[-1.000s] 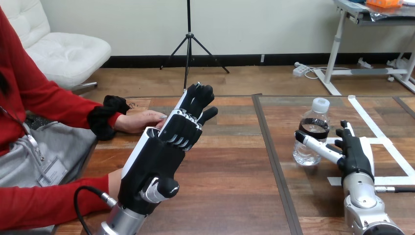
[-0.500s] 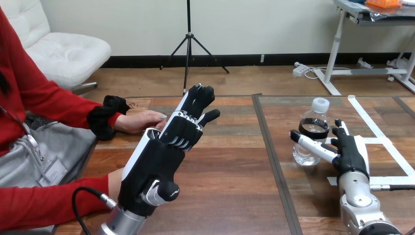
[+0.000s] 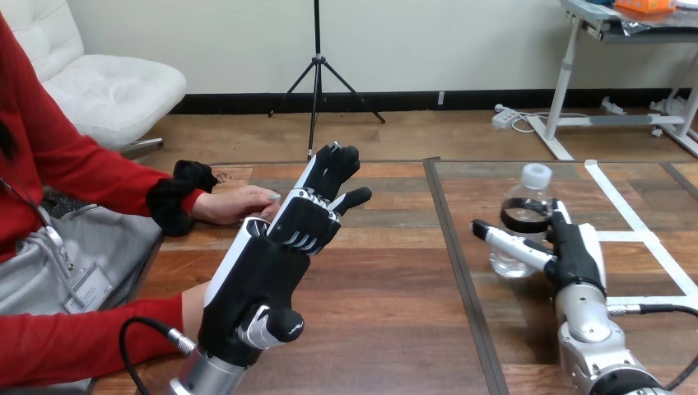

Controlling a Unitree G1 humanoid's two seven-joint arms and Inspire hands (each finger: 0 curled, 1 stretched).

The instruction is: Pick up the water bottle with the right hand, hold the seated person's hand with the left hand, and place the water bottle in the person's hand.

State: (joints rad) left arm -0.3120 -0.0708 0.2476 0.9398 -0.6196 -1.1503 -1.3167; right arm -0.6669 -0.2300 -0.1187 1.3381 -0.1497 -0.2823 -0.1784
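Note:
A clear water bottle with a white cap stands upright on the table's right half. My right hand is open at its right side. The straight thumb crosses the bottle's lower front and the fingers rise beside its right flank, so the bottle stands between them without being clasped. My left hand is raised over the table's left half, open, fingers pointing away from me. The person's hand lies palm down on the table just left of and behind those fingers; whether they touch I cannot tell.
White tape lines mark the table's right part, behind and beside my right hand. A dark seam runs front to back between the two table halves. The person's other arm in a red sleeve lies at the lower left, beside my left forearm.
My right hand has slid left to the bottle, and its thumb now crosses the bottle's front. The left hand and the person's hand have hardly moved.

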